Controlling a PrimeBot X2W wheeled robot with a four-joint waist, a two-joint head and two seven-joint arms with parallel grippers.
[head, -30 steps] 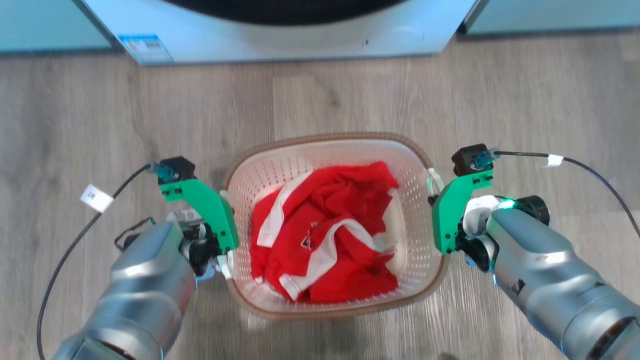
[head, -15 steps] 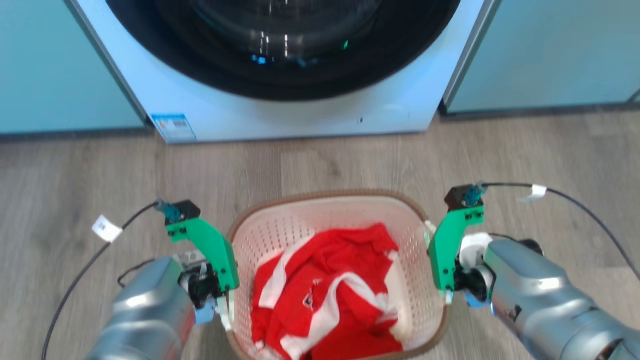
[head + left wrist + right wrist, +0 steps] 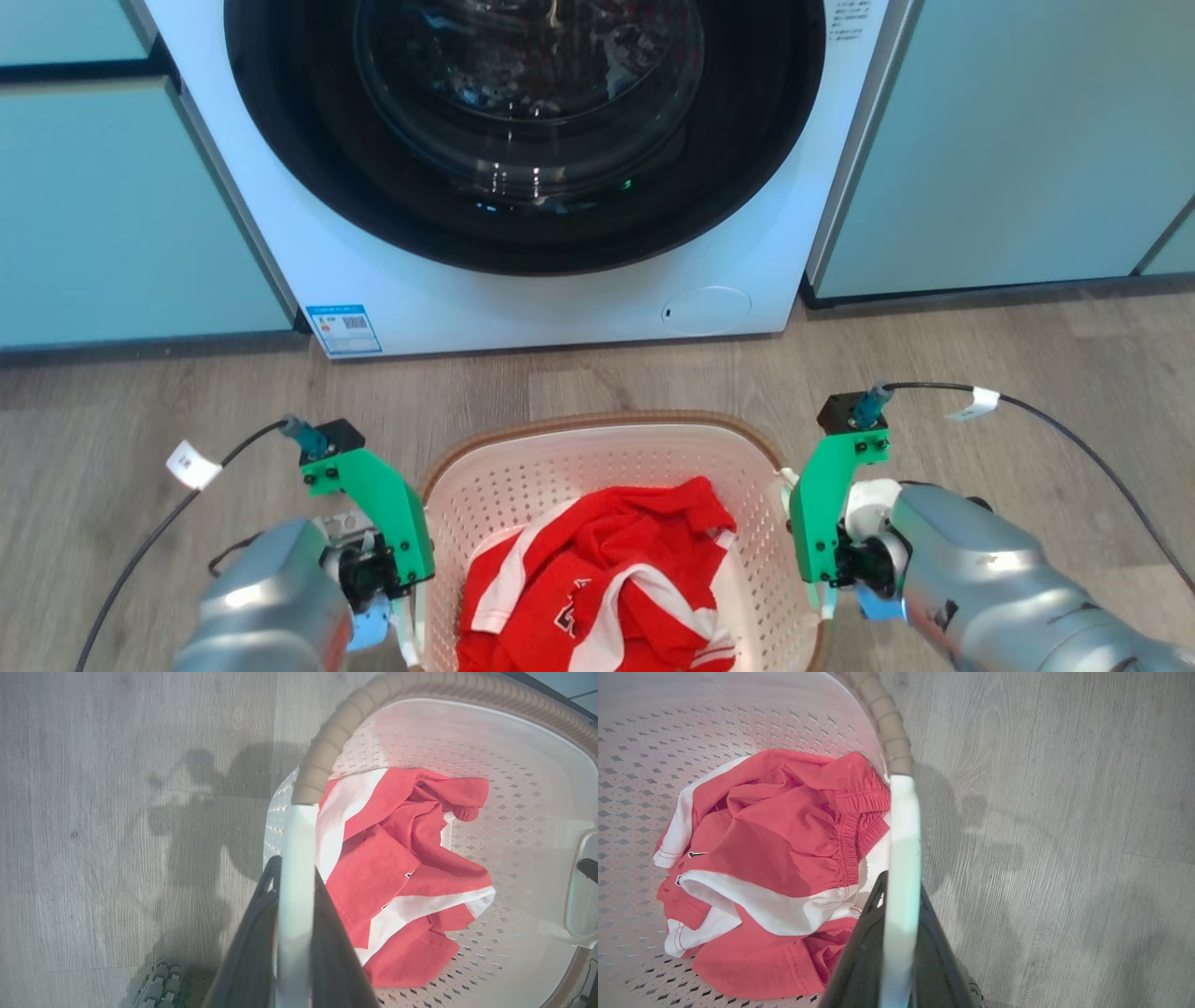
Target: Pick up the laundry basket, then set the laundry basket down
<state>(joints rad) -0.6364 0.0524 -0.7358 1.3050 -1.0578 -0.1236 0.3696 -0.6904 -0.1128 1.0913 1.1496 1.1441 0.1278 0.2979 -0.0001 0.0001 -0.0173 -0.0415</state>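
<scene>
The laundry basket (image 3: 597, 427), white and perforated with a brown woven rim, hangs between my two arms at the bottom centre of the head view, a red and white garment (image 3: 597, 579) crumpled inside. My left gripper (image 3: 408, 623) is shut on the basket's left white loop handle. In the left wrist view the left gripper (image 3: 295, 870) has its dark fingers clamped on either side of that handle (image 3: 296, 830), next to the basket's rim (image 3: 420, 683). My right gripper (image 3: 825, 597) is shut on the right handle. The right wrist view has the right gripper (image 3: 901, 884) pinching the white bar (image 3: 903, 821) below the basket's rim (image 3: 883, 716).
A white front-loading washing machine (image 3: 728, 233) with a dark round door stands straight ahead, teal cabinets (image 3: 1008, 140) on both sides of it. Grey wood floor (image 3: 1027, 336) lies between the machine and the basket. Black cables trail from both wrists.
The head camera has tilted up, bringing the washing machine's door into view. The basket and both grippers sit lower in the picture. Both grips on the handles are unchanged.
</scene>
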